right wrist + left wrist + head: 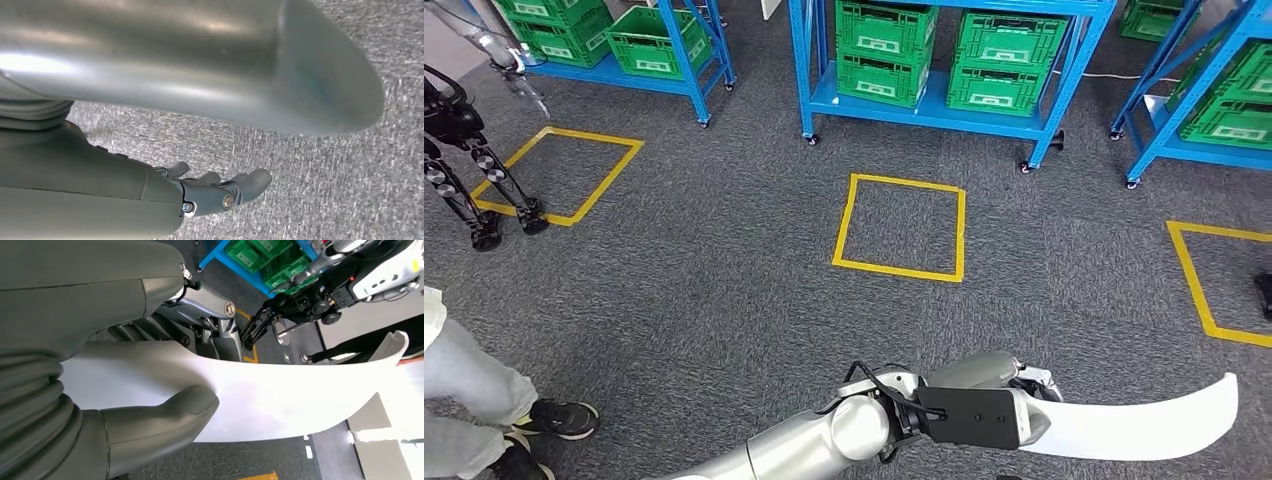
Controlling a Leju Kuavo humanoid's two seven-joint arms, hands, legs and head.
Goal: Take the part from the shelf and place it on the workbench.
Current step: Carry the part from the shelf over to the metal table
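The left hand holds the part, a long white curved strip that sticks out to the right over the grey carpet, low in the head view; in the left wrist view the thick grey thumb presses on one face of the part and the darker fingers sit behind the other face, so the grip is closed on it; the strip's far end curves up to a tip; the right hand hangs over carpet, fingers slightly curled and apart, nothing in it; its broad grey thumb crosses the right wrist view; the silver left arm comes in from the bottom edge of the head view; ahead stands a blue shelf with green crates on it, another blue shelf at upper left and a third at upper right, both also carrying green crates; three yellow tape squares mark the floor, one in the middle, one at left, one cut by the right edge; a second robot's dark legs stand on the left square's edge; a person's light trousers and dark shoes show at lower left; part is well apart from the shelves.
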